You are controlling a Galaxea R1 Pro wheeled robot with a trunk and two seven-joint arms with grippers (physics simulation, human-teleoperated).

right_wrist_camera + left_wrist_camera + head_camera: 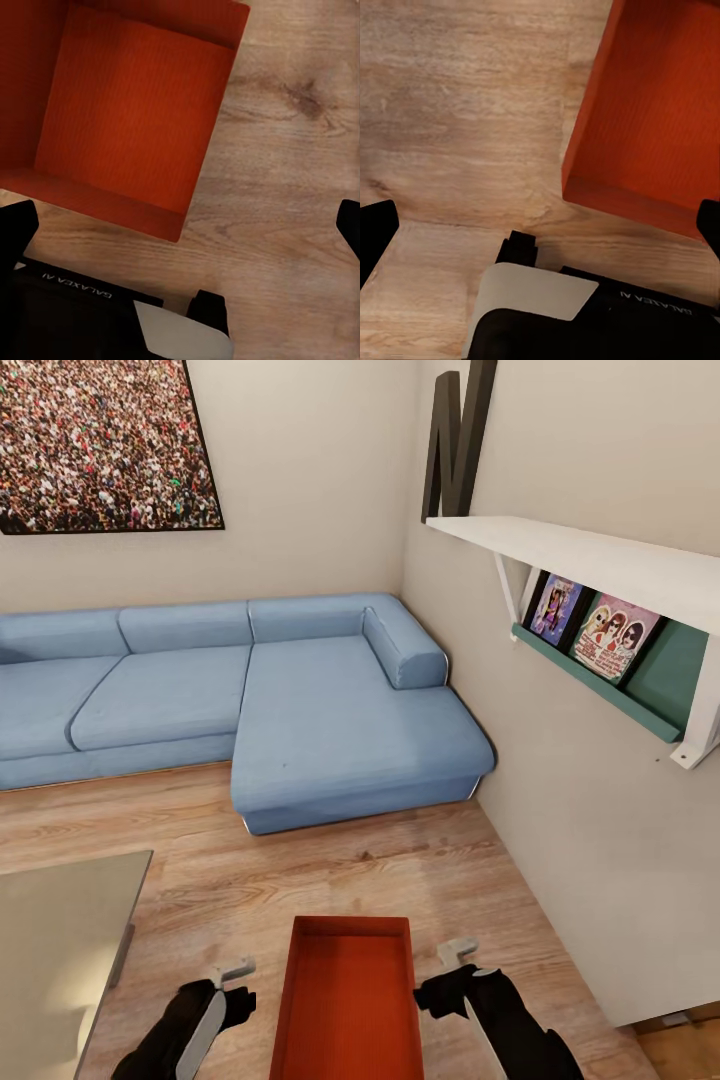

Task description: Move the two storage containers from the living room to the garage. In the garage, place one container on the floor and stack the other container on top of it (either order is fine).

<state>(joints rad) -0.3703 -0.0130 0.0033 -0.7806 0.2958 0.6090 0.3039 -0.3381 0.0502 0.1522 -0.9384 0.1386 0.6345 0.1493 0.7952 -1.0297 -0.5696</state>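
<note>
Standing in the living room, wood floor, sofa ahead, grey table at left. Task looked barely begun: one bin was on the floor between the arms, no garage in sight, second bin unseen. Left gripper was low beside the bin's left wall, apart from it, jaws spread wide, holding nothing. Right gripper mirrored it by the right wall, jaws likewise wide and empty. Both arms reached forward and down, flanking the bin.

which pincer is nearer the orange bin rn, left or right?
Right, narrowly. The right pincer sits close beside the orange bin, near its right wall. The left pincer flanks the left wall with a wider gap.
</note>
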